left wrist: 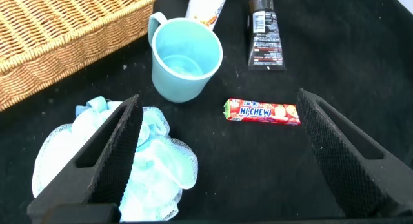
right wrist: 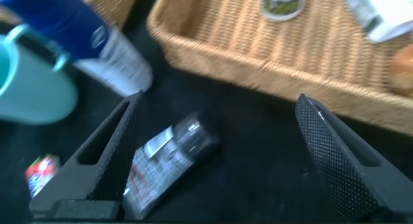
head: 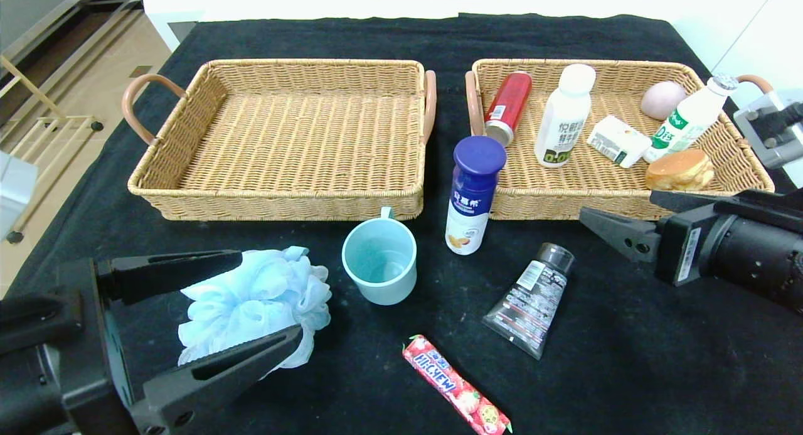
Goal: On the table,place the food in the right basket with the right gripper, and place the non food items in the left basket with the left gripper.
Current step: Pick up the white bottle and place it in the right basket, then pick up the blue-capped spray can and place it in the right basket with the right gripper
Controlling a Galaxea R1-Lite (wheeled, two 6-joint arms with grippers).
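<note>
On the black table (head: 627, 372), the pale-blue pouf (head: 257, 306) lies between the fingers of my open left gripper (head: 270, 295); in the left wrist view the pouf (left wrist: 155, 166) lies against one finger of that gripper (left wrist: 218, 98). The teal mug (head: 379, 262), the blue-capped bottle (head: 473, 196), the dark tube (head: 532, 300) and the Hi-Chew stick (head: 455, 385) are on the cloth. The white-capped bottle (head: 563, 118) stands in the right basket (head: 627, 199). The left basket (head: 288, 127) is empty. My right gripper (head: 618, 208) is open and empty, above the cloth by the tube (right wrist: 161, 166).
The right basket also holds a red can (head: 509, 105), a tall green-print bottle (head: 687, 118), a pink round item (head: 663, 99), a white pack (head: 618, 140) and a bun (head: 680, 170). The table's left edge drops to the floor.
</note>
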